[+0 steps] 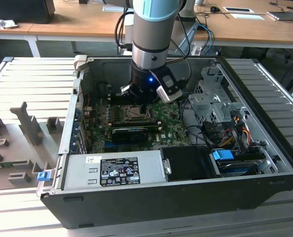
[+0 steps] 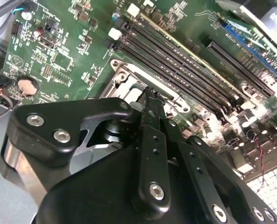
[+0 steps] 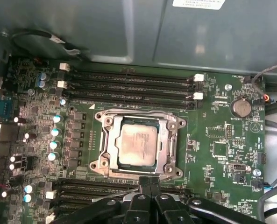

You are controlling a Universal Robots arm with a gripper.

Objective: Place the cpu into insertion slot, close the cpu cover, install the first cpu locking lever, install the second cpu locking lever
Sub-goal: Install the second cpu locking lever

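The cpu (image 3: 137,144) lies flat in the socket on the green motherboard (image 3: 213,135). The silver cpu cover (image 3: 111,150) is down around it, and the chip shows through the open centre. My gripper (image 3: 148,183) hangs at the socket's edge, on the side of the nearer memory slots, with its two black fingers (image 3: 143,185) pressed together and nothing visible between them. In the second wrist view the fingertips (image 2: 150,99) sit right at the corner of the socket frame (image 2: 125,80). In the exterior view the gripper (image 1: 143,105) is low over the socket (image 1: 132,114) inside the open computer case.
Memory slots (image 3: 129,81) run along both sides of the socket. A power supply (image 1: 114,170) and drive bays (image 1: 235,158) fill the near side of the case (image 1: 74,106). Cables (image 1: 195,118) hang at the exterior view's right of the arm.
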